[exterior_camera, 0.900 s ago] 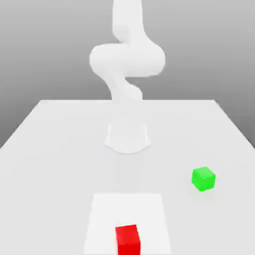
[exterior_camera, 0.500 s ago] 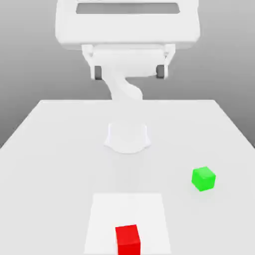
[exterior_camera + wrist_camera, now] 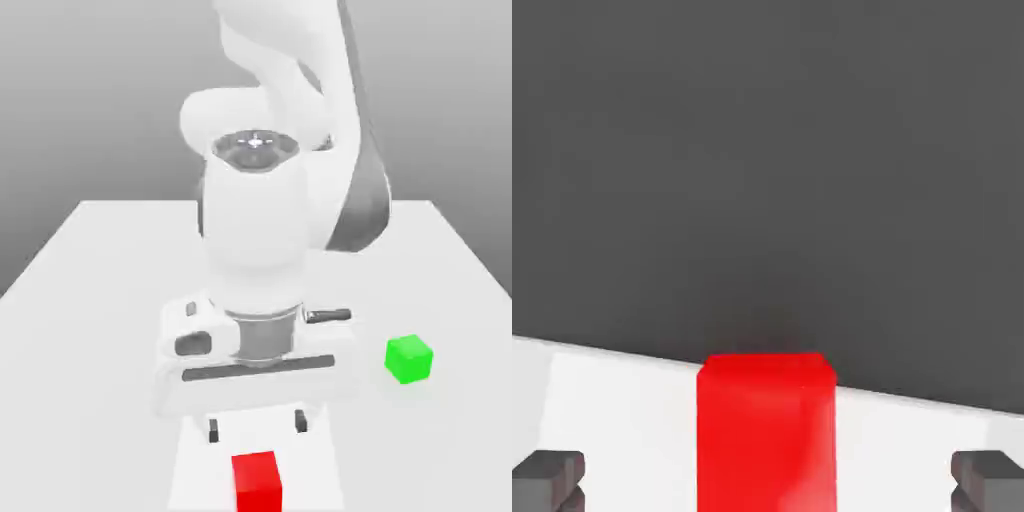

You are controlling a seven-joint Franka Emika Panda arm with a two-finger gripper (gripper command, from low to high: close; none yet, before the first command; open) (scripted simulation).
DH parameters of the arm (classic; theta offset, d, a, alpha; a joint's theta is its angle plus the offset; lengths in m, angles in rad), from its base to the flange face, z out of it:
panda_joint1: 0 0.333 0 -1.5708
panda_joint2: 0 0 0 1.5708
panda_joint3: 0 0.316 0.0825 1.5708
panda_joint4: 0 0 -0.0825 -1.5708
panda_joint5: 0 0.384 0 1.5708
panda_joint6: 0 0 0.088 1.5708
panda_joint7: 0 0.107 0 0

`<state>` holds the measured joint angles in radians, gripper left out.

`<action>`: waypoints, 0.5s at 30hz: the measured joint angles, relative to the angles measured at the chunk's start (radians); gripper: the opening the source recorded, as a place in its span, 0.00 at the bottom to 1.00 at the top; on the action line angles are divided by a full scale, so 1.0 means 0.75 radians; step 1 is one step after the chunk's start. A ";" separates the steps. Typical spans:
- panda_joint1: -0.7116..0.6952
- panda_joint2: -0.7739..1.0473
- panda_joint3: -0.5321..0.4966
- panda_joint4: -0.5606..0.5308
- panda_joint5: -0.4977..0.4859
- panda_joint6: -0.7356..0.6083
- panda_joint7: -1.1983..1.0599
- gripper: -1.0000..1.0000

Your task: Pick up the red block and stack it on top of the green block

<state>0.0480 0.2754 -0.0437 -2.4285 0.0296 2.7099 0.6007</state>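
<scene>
Red is what matters here: the red block (image 3: 257, 479) sits at the bottom centre of the exterior view, on a paler square patch of the white worktop (image 3: 90, 300), and the gripper (image 3: 256, 428) hangs just above and behind it in that picture. The two fingers (image 3: 213, 431) are spread wide, nothing between them, their dark tips (image 3: 548, 476) showing in the low corners of the hand view with the red block (image 3: 767, 430) sitting squarely in the gap, well clear of either pad. So the line-up across the opening looks good; the block lies straight below and slightly toward the camera from the fingertips, and a cube offers no long axis to fuss over, though its faces seem square to the fingers. My read is that the reach is nearly done and a short descent is what remains before closing. The green block (image 3: 409, 358) waits at the right of the exterior view, a little higher in the frame, well apart from the red one, untouched on the worktop.
</scene>
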 joint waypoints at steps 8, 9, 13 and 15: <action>-0.011 0.171 0.014 0.024 0.014 0.138 -0.012 0.00; -0.011 0.171 0.014 0.024 0.014 0.138 -0.011 0.00; -0.008 0.093 0.009 0.011 0.005 0.072 -0.005 0.00; -0.004 0.002 0.004 -0.003 -0.004 -0.004 0.001 0.00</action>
<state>0.0448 0.2766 -0.0409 -2.4307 0.0265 2.7067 0.6016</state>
